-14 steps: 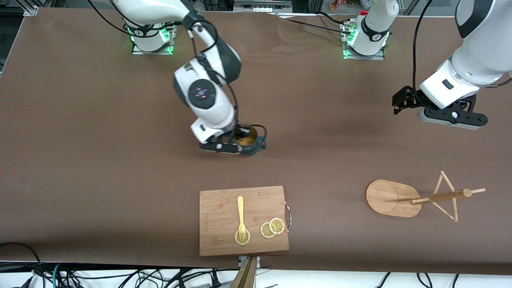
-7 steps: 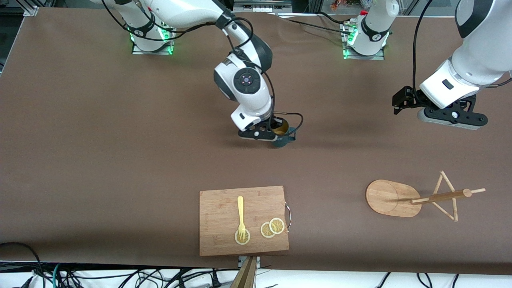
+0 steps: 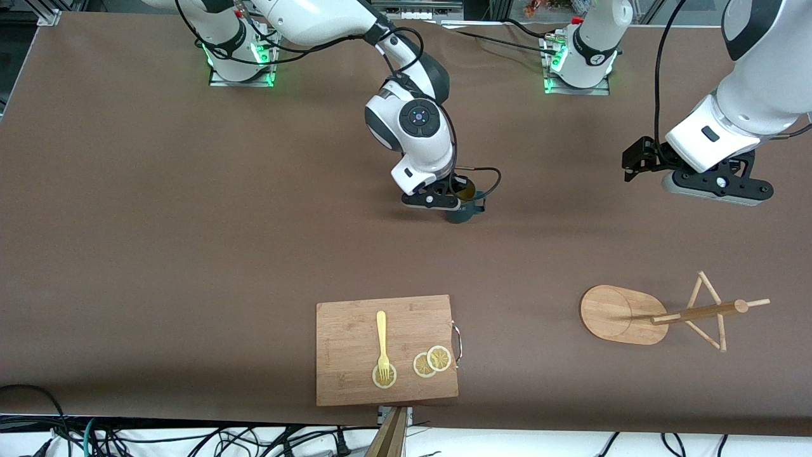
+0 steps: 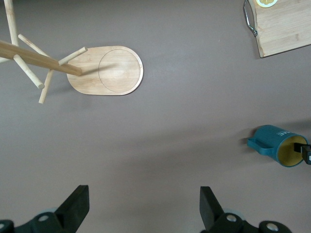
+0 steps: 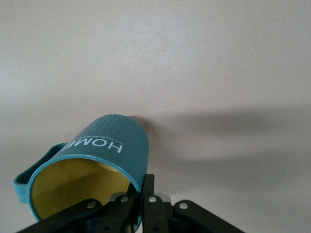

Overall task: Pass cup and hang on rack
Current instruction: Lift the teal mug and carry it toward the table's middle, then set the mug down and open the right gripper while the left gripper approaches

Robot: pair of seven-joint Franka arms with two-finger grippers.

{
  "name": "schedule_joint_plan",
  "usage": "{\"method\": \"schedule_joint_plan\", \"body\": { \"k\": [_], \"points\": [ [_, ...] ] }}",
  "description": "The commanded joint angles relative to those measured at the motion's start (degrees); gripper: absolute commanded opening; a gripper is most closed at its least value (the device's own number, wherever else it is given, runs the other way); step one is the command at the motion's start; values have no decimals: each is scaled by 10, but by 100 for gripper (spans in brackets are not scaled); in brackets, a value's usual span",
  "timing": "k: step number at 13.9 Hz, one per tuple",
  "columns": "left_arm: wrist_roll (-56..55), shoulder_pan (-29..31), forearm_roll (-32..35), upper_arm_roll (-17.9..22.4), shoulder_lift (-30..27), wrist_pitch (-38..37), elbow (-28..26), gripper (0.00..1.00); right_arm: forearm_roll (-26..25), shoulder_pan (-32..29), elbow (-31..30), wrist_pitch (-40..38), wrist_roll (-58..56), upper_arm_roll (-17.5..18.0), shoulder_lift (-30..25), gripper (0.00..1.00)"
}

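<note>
Cup (image 3: 461,209), frame centre: pinched at rim by right gripper (image 3: 451,202) for setting down; left gripper (image 3: 713,184) stays spread wide (rack (image 3: 641,313) lower right).

A brown cloth-covered table (image 3: 158,241) fills nearly the whole front view under even light. Below the table's near edge, loose black cables (image 3: 190,441) lie tangled on a white floor (image 3: 539,444). Above the table's top edge run aluminium frame rails (image 3: 44,13) and clutter too small to identify.
</note>
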Motion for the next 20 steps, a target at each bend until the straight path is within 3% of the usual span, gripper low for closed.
{"method": "schedule_joint_plan", "body": {
  "k": [1, 2, 3, 9, 20],
  "points": [
    [-3, 2, -13, 0, 2, -13, 12, 100, 9, 12, 21, 3, 7, -5, 16, 13],
    [-3, 2, -13, 0, 2, -13, 12, 100, 9, 12, 21, 2, 7, -6, 16, 42],
    [-3, 2, -13, 0, 2, -13, 12, 100, 7, 11, 22, 1, 0, -6, 14, 99],
    [-3, 2, -13, 0, 2, -13, 12, 100, 9, -12, 113, -117, -6, -10, 5, 100],
    [5, -9, -30, -1, 11, -7, 13, 100, 8, -190, 117, -318, -302, -12, -121, 100]
  ]
}}
